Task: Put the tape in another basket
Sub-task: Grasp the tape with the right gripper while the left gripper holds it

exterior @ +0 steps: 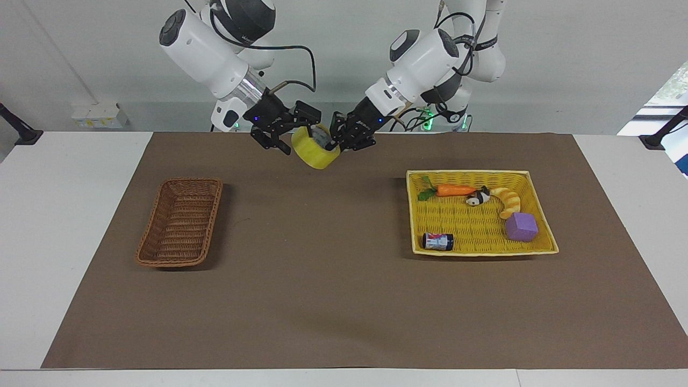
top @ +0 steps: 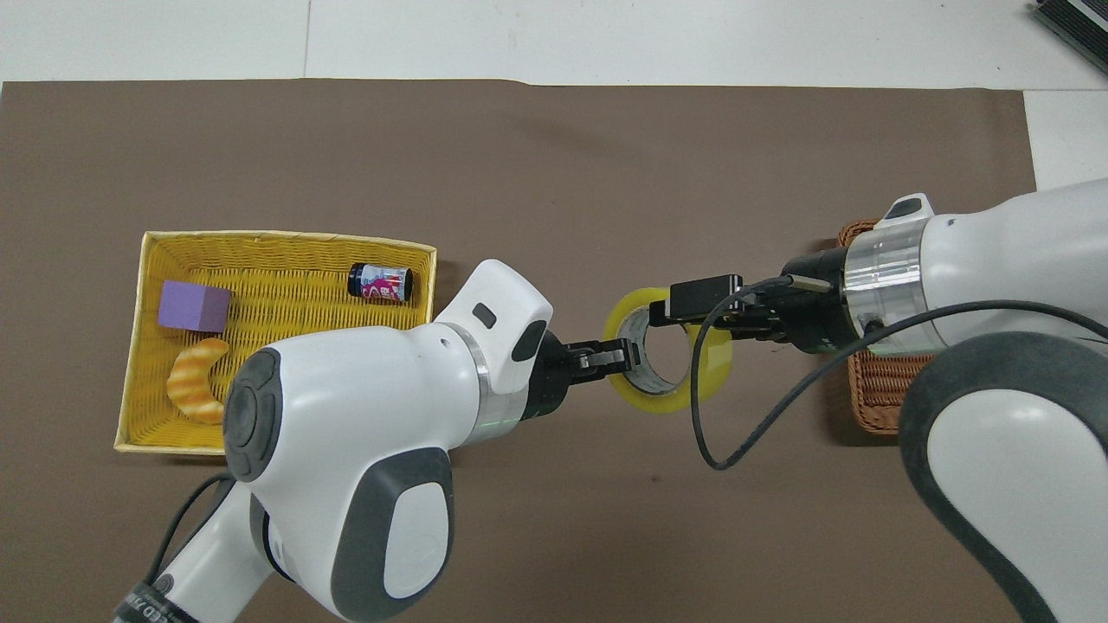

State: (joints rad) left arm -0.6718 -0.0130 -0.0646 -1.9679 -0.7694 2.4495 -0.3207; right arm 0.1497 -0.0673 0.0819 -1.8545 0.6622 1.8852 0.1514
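The tape [exterior: 316, 152] is held up in the air over the brown mat [exterior: 344, 301], above the stretch between the two baskets. It is clamped at its rim by the left tool [exterior: 337, 141], whose fingers pinch the roll's wall, one inside the core and one outside. The right tool [exterior: 285, 137] is at the roll's other rim, with its fingers spread about the wall; whether they press on it cannot be told.

The basket [exterior: 180, 222] is seen on the worktop [exterior: 64, 226] toward the right arm's end, with nothing in it. Toward the left arm's end the yellow tray [exterior: 543, 215] is set, and in it a carrot [exterior: 454, 190], a small panda figure [exterior: 477, 199], a croissant [exterior: 507, 200], a purple cube [exterior: 521, 226] and a small dark can [exterior: 437, 241] are laid.
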